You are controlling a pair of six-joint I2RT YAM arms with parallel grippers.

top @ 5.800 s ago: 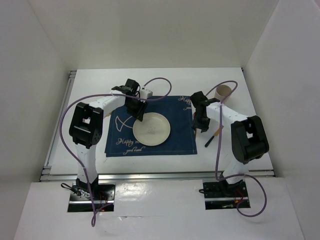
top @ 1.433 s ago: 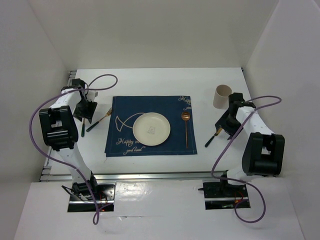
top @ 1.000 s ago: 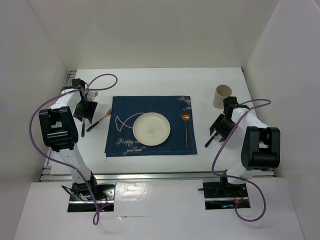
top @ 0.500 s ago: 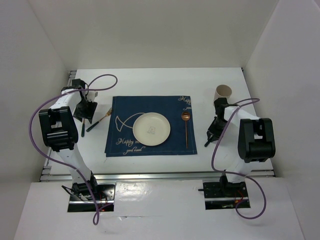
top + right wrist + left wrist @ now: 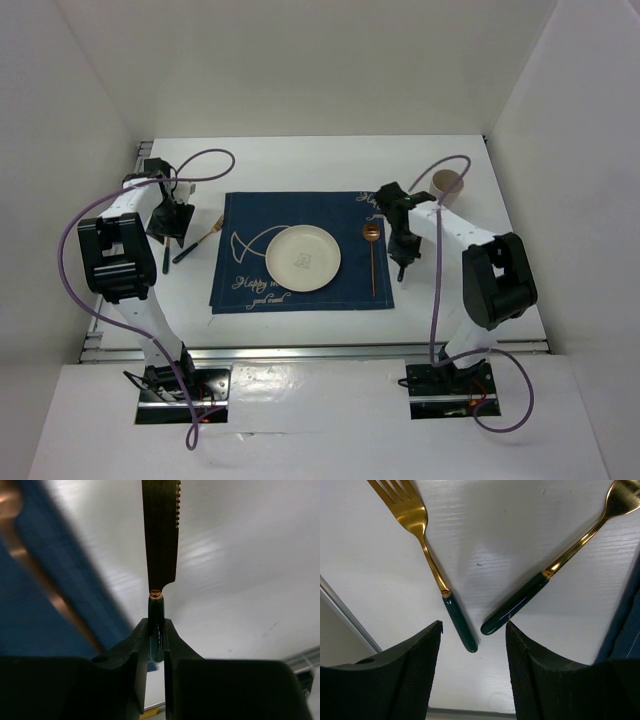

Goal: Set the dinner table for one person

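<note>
The counter is the broad white slab under everything. It is hard, flat and fixed, so there is nothing on it to grip. Its smooth top will likely let thin cutlery skid rather than stay put.

The right gripper is closed tight on the dark green handle of a knife, pinching it toward the blade end. The gold serrated blade reaches out over bare counter just beside the right edge of the blue placemat, where a copper spoon and a plate lie. Whether the knife touches the surface I cannot tell. It looks light and stiff, but its glossy handle could pivot in so short a hold. A grip nearer mid-handle would steady it.

The left gripper is spread wide and holds nothing. It hangs above a fork and a second utensil, whose green handle ends nearly meet. Both lie flat and slim on the counter, left of the placemat. The fingers should straddle one handle and close across its width.
</note>
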